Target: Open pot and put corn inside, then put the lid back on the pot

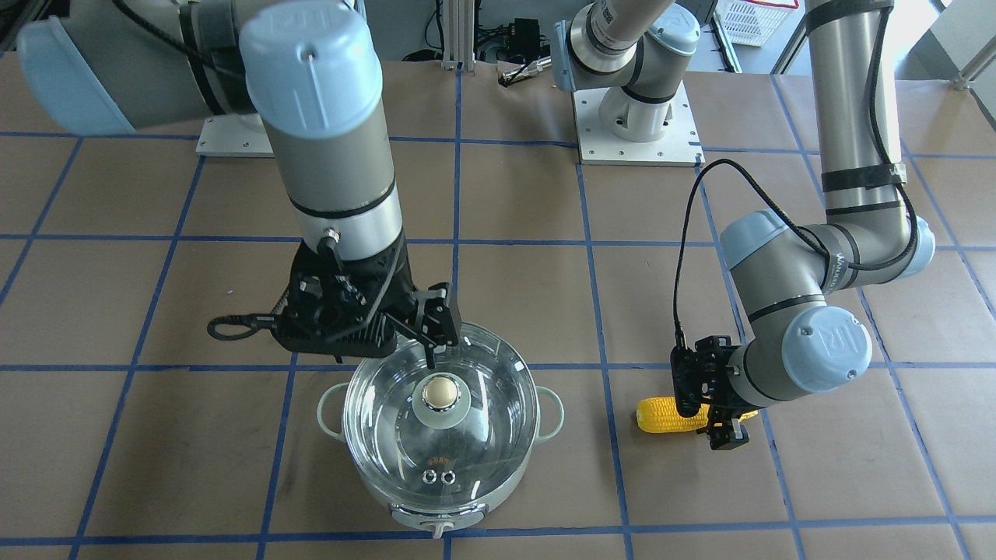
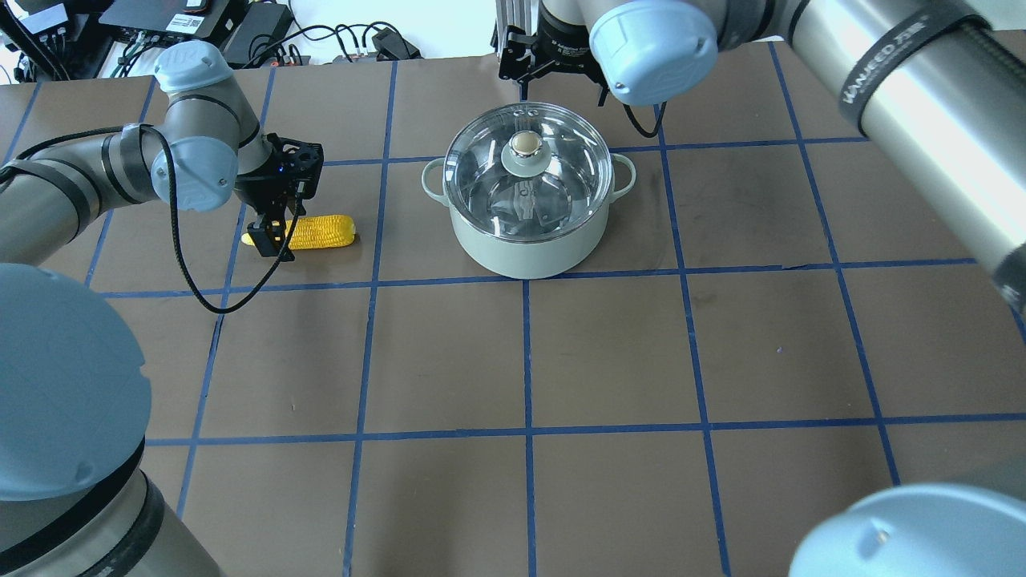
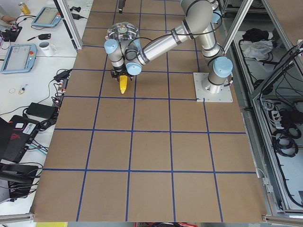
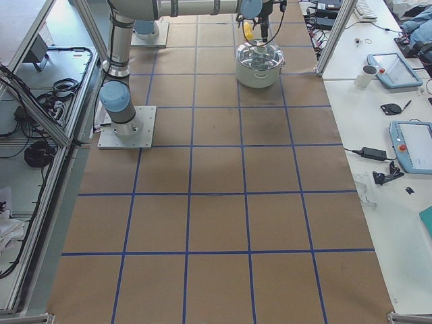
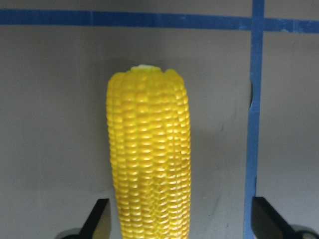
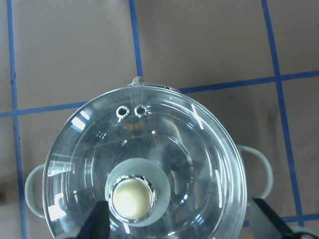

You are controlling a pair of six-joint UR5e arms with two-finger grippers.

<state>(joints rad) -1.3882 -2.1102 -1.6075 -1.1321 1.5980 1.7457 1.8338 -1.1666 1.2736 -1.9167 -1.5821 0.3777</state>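
Glass lid [image 1: 475,435] sits on the pot [image 2: 525,250]; nothing done yet (corn [image 2: 321,232] lies on the tabletop [image 2: 609,353], left). Left jaws straddle it, spread; right jaws hang spread above the knob [image 1: 441,391].

**Bench [image 2: 609,353]:** covered in brown paper and marked into squares by blue tape lines [image 2: 527,361].

**Lighting:** bright and even across the surface.

**Side desk [image 4: 351,121]:** white, set along one long edge of the bench. It carries two tablet-like screens [image 4: 393,67], a mug [image 4: 368,75] and a power adapter [image 4: 372,152].

**Frame:** aluminium posts [image 4: 335,34] stand between desk and bench.

**Opposite edge:** black cables [image 3: 284,137] lie coiled on the pale floor [image 3: 284,189].

**Other:** a white basket [image 1: 751,19] sits beyond the bench.
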